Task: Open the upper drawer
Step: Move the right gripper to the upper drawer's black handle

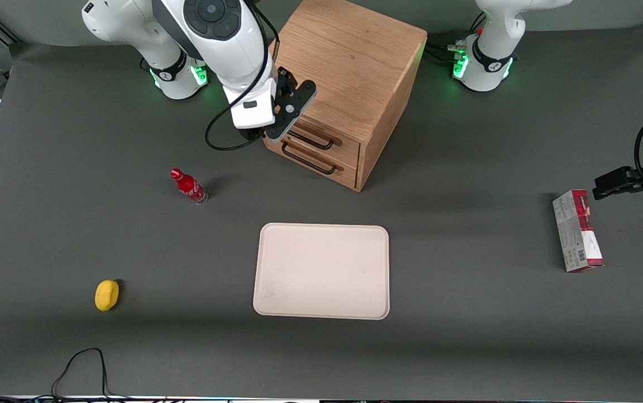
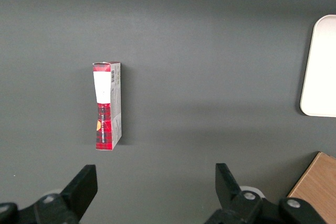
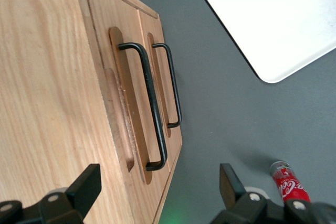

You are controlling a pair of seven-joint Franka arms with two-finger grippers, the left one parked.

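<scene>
The upper drawer (image 3: 126,51) sits flush in the wooden cabinet (image 1: 349,61), its black handle (image 3: 149,106) directly above the lower drawer (image 3: 160,66). Your gripper (image 3: 157,192) hovers well above that handle, fingers spread and holding nothing; contact appears absent, though the front view hides the tips. Nearer the front camera lie a red bottle (image 1: 189,186), a cream tray (image 1: 321,271) and a lemon (image 1: 107,294).

Front overhead of table (image 1: 467,347); right wrist close on cabinet (image 3: 47,103), shared
</scene>
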